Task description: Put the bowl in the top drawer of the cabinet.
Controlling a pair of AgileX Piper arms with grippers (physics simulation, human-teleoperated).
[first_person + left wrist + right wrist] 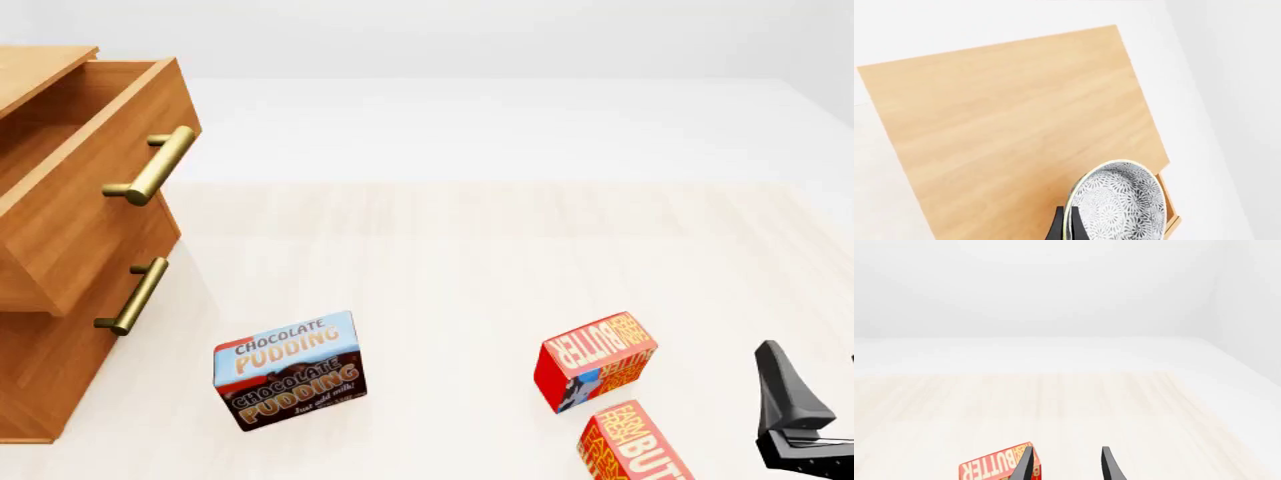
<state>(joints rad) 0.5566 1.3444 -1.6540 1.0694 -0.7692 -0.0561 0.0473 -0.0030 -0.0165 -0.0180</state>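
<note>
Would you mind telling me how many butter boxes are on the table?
2. One butter box stands right of the pudding box; the second, just nearer, is cut off by the front view's bottom edge. Others may lie outside view.

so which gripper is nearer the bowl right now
Left. The left gripper is shut on the bowl rim, above the cabinet. The right gripper is open over the table beside a butter box, with no bowl near.
</note>
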